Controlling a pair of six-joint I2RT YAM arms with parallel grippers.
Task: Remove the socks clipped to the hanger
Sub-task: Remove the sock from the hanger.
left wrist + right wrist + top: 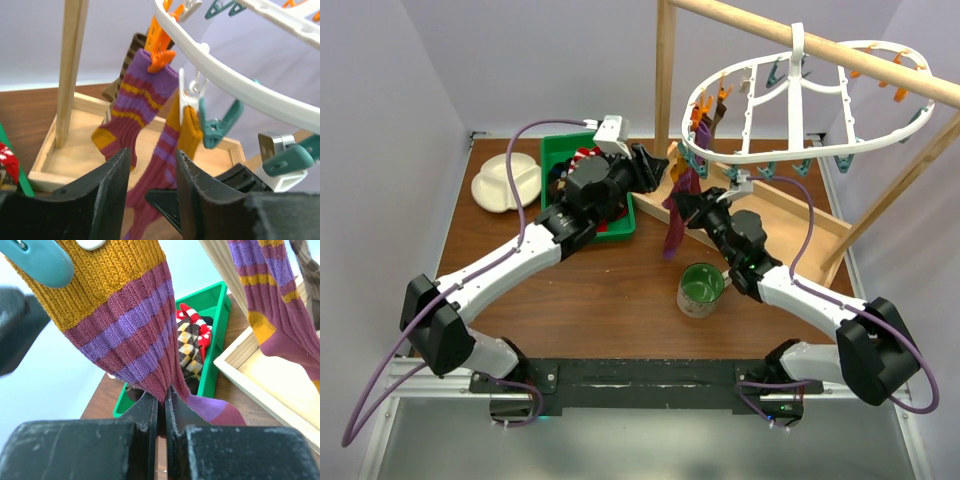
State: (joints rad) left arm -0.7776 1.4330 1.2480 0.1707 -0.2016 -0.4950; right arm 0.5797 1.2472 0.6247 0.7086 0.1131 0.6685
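Below the rim of the hanger [235, 82], the right gripper [162, 405] pinched the down-hanging striped sock [125, 330], with the left gripper [152, 160] half spread nearby.

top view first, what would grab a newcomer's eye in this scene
The white oval hanger hangs from the wooden pole at the upper right. Below it, the right hand is shut on a dangling maroon, purple and mustard striped sock. To the left, a green bin holds other socks.
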